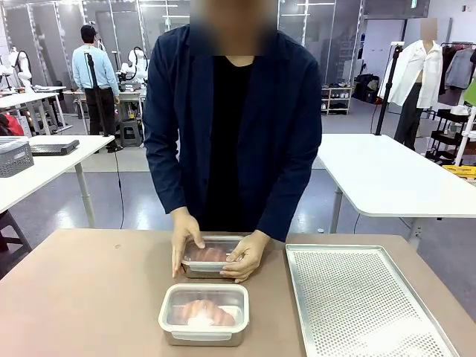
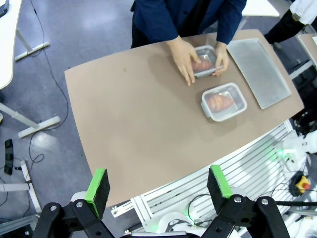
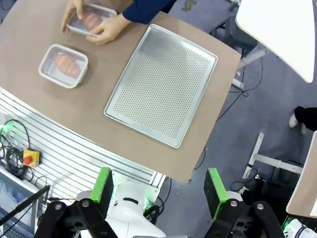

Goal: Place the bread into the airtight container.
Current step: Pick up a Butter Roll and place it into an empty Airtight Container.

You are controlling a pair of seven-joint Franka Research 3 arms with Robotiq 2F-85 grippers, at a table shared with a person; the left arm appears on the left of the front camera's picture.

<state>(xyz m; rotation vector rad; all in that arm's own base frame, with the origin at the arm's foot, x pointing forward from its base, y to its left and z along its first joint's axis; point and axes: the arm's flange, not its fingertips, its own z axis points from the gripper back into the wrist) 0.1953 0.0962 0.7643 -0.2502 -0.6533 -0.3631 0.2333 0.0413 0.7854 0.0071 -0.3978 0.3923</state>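
From the front, the perforated metal tray [image 1: 364, 301] is my landmark: it lies at the right end of the brown table [image 1: 82, 297], and both containers sit to its left. The nearer airtight container [image 1: 204, 314] is lidded, with bread [image 1: 207, 310] visible through the clear top. Just beyond it, further from me, the person's two hands [image 1: 186, 238] [image 1: 249, 254] clasp a second container [image 1: 212, 256] from either side, a lid on it and pinkish bread [image 1: 210, 254] showing beneath. In my left wrist view I look down from high above the table edge; my left gripper [image 2: 158, 191] has its green-padded fingers [image 2: 98, 184] spread wide with nothing between them — only table and the white frame below. Here the tray [image 2: 260, 72] lies at the far right of the tabletop, the lidded container [image 2: 224, 101] sits beside its near corner, and the hand-held container [image 2: 204, 60] is beyond that, one hand [image 2: 184, 58] flat along its side and the other [image 2: 220, 57] at the tray-side end. In my right wrist view the tray [image 3: 163, 84] stretches across the middle of the picture; my right gripper [image 3: 159, 191] hangs off the table's edge below it, fingers [image 3: 214, 191] wide apart and empty. The closed container [image 3: 64, 65] with its bread [image 3: 66, 63] rests to the tray's left, well apart from it, and the held one [image 3: 89, 21] lies above that, near the tray's upper corner, a hand [image 3: 110, 29] pressed to it.
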